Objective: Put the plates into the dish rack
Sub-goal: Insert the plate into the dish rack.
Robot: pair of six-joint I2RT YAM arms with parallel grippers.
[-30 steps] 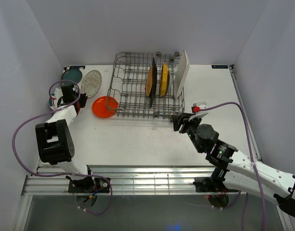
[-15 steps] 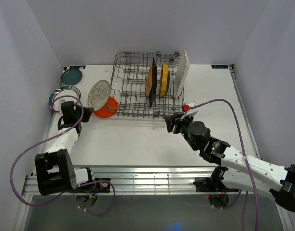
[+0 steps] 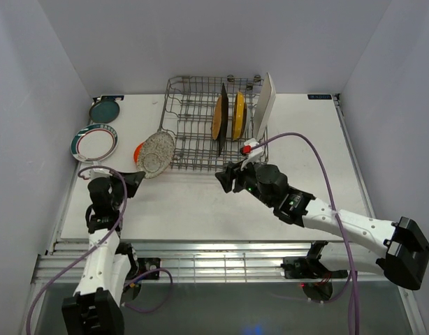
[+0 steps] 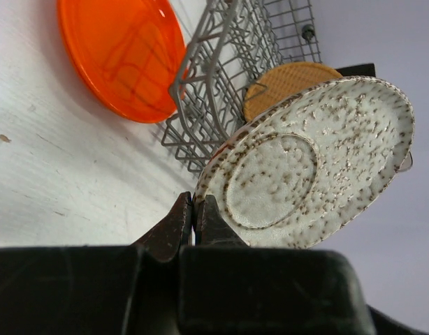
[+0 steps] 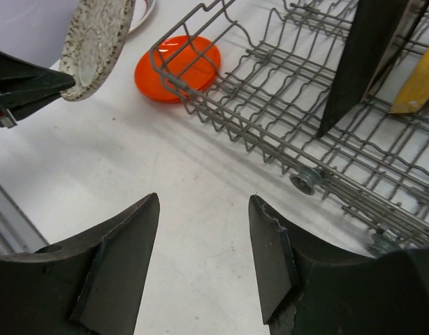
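Note:
My left gripper [image 3: 139,179] [image 4: 193,208] is shut on the rim of a speckled grey plate [image 3: 158,153] [image 4: 309,164], held tilted above the table by the near left corner of the dish rack [image 3: 198,143] [image 4: 225,98] [image 5: 298,112]. An orange plate [image 3: 138,149] [image 4: 120,56] [image 5: 177,68] lies flat on the table beside that corner, partly hidden in the top view. My right gripper [image 3: 224,179] [image 5: 204,209] is open and empty, low over the table in front of the rack, pointing left. A wood-tone plate [image 3: 216,117], a dark square plate [image 3: 223,120], a yellow plate [image 3: 239,115] and a white rectangular plate [image 3: 264,106] stand in the rack.
A teal plate [image 3: 104,110] and a white plate with a teal rim [image 3: 96,142] lie at the far left of the table, by the left wall. The rack's left half holds only bare tines. Purple cables trail from both arms.
My left arm has carried the speckled plate from the far left pile to the rack's near left corner. My right gripper has slid left along the rack's front, staying open.

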